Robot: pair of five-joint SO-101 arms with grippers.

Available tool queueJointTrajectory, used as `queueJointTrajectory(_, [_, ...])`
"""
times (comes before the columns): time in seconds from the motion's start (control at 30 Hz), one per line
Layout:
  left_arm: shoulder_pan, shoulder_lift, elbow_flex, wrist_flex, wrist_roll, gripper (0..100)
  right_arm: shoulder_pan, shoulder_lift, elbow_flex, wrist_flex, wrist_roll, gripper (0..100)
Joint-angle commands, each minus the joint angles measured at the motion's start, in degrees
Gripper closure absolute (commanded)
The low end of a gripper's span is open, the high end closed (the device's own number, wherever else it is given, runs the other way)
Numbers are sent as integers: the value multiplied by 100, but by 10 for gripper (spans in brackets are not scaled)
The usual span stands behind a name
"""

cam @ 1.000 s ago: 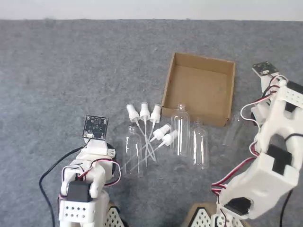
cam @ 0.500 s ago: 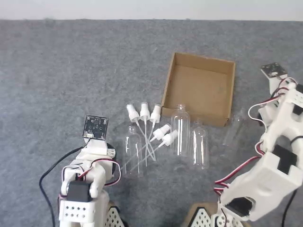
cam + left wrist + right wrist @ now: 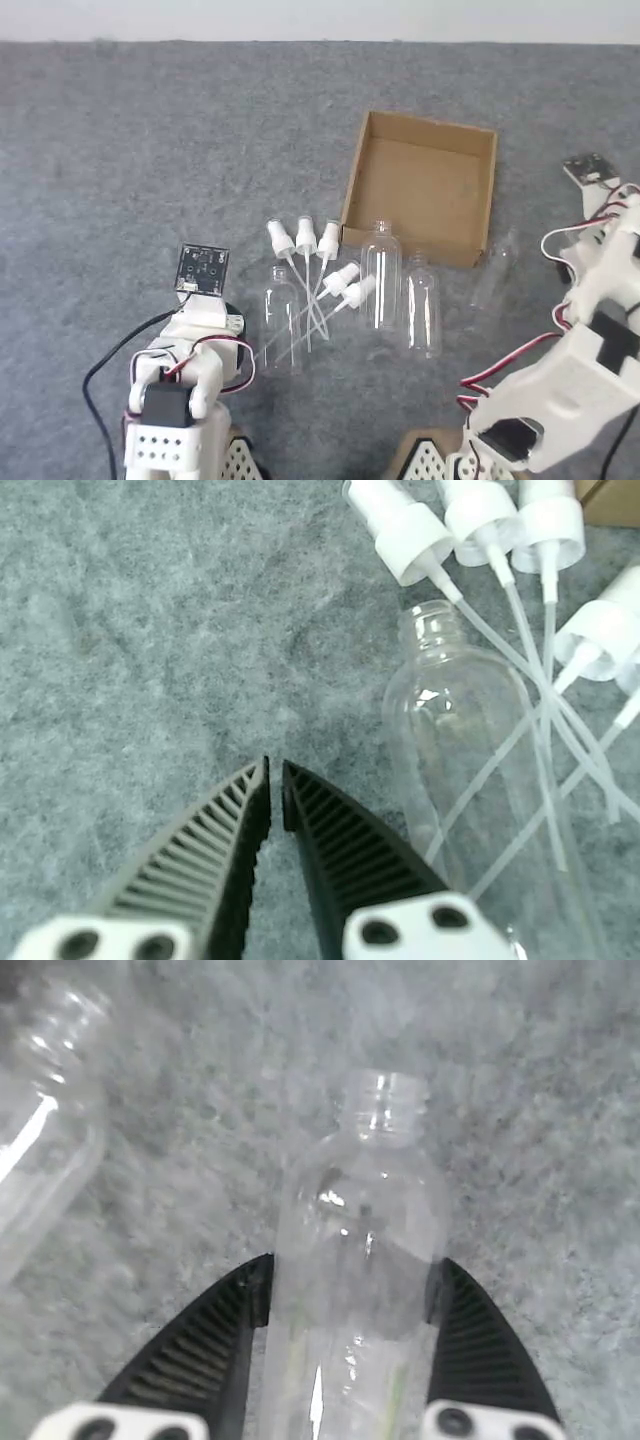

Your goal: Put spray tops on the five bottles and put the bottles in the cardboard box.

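My right gripper [image 3: 352, 1263] is part open around a clear uncapped bottle [image 3: 355, 1200], a finger to each side; a second bottle [image 3: 40, 1140] lies beside it. Three more open bottles [image 3: 283, 320] [image 3: 381, 275] [image 3: 424, 303] lie on the grey carpet in front of the cardboard box [image 3: 352, 190], and a faint one [image 3: 495, 272] lies near the right arm [image 3: 590, 300]. Several white spray tops [image 3: 305, 236] with long tubes lie between them. My left gripper [image 3: 276, 765] is shut on nothing, low over the carpet, beside a bottle [image 3: 470, 740] and the spray tops [image 3: 480, 510].
The box is open and has nothing in it. Grey carpet stretches free to the left and behind the box. The left arm [image 3: 185, 370] stands at the near left edge, with its cables looping beside it.
The right arm has swung to the right, away from the box's front corner. The left arm, the bottles and the spray tops have kept still.
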Motion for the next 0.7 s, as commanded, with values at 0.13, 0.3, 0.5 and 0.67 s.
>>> queueJointTrajectory(0.13, [-35, -97, -66, 26, 9, 987, 690, -136, 888, -13, 448, 826])
queueJointTrajectory(0.3, [-35, -97, -66, 26, 9, 987, 910, -998, 1679, -13, 659, 877])
queueJointTrajectory(0.5, [-35, -97, -66, 26, 9, 987, 910, -2211, 2286, -13, -167, 896])
queueJointTrajectory(0.67, [-35, -97, -66, 26, 9, 987, 804, -2695, 2303, 22, -738, 850])
